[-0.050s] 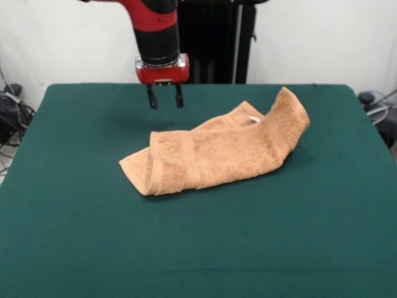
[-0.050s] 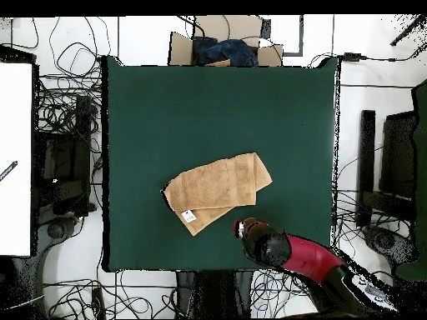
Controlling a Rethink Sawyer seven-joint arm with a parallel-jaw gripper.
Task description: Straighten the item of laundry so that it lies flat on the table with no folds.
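Green felt-like cloth covers the large rectangular table (image 1: pixel 74 236), and its near stretch in the front view lies bare. Beyond that, near the table's middle, rests the small peach-orange terry-cloth towel (image 1: pixel 217 152), folded over on itself into a long, slanted bundle. Its lower end lies toward the left of the front view, where a woven border band crosses the doubled layers; its other end rises to the right, with one corner standing up off the cloth. A small white tag (image 1: pixel 254 118) shows at the towel's far edge, where a second layer peeks out from under the top fold. In the overhead view the towel (image 2: pixel 218 192) appears as two overlapping layers set askew, with the white tag (image 2: pixel 188 216) on the lower layer's corner.

Farther back, the red and black arm (image 1: pixel 155 31) comes down above the table's far part. Its hand (image 1: pixel 165 97) hangs above the green cloth, just behind the towel's left half and clear of it. The two dark fingers (image 1: pixel 151 98) stand spread apart, with nothing between them.
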